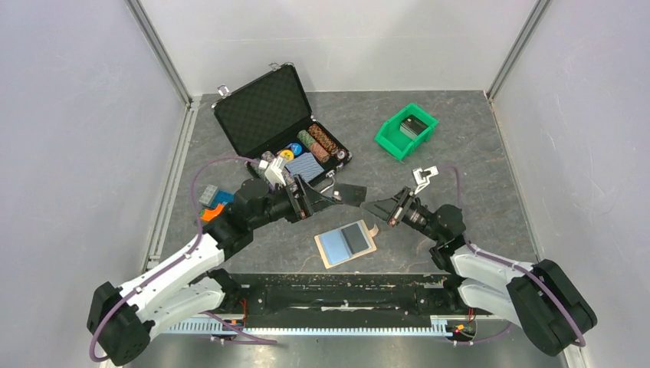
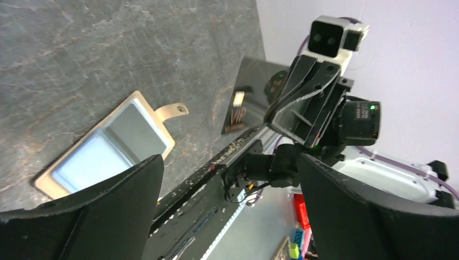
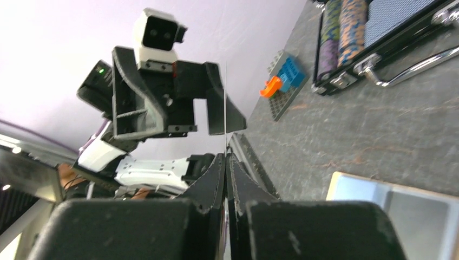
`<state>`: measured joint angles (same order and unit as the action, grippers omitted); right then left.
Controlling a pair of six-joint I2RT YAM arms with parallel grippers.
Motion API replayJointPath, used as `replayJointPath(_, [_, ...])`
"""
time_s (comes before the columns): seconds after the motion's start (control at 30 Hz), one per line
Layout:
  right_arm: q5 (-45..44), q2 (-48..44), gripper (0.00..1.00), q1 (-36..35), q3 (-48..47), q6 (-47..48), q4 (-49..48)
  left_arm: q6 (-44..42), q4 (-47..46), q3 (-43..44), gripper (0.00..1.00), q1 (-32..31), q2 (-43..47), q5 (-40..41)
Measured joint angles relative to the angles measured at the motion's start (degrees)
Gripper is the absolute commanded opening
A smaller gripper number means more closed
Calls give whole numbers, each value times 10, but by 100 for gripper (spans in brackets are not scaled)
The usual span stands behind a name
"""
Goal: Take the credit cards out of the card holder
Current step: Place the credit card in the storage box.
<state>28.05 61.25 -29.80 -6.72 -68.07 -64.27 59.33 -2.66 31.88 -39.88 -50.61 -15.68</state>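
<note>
The tan card holder (image 1: 346,243) lies open on the table between the arms, showing a light blue half and a dark grey half (image 1: 356,236); it also shows in the left wrist view (image 2: 108,146) and the right wrist view (image 3: 395,206). Above the table hangs a dark grey credit card (image 1: 350,193), seen flat (image 2: 249,92) and edge-on (image 3: 225,108). My right gripper (image 3: 225,157) is shut on its right end (image 1: 372,205). My left gripper (image 2: 230,162) stands wide open at the card's left end (image 1: 331,198), with nothing between its fingers.
An open black foam-lined case (image 1: 268,115) with poker chips stands at the back left. A green bin (image 1: 406,130) holding dark flat items sits at the back right. Coloured building blocks (image 1: 215,201) lie by the left arm. A black rail (image 1: 337,295) runs along the near edge.
</note>
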Motion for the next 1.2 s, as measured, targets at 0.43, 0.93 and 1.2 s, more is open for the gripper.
replayJointPath(0.43, [-31, 32, 0, 173, -206, 176, 309, -226, 253, 123, 100, 0, 4, 108])
replayJointPath(0.93, [-175, 280, 0, 276, -432, 237, 449, -366, 370, 172, 100, 0, -9, 210])
replayJointPath(1.2, [-231, 369, 0, 291, -505, 210, 462, -370, 371, 172, 100, 0, -6, 216])
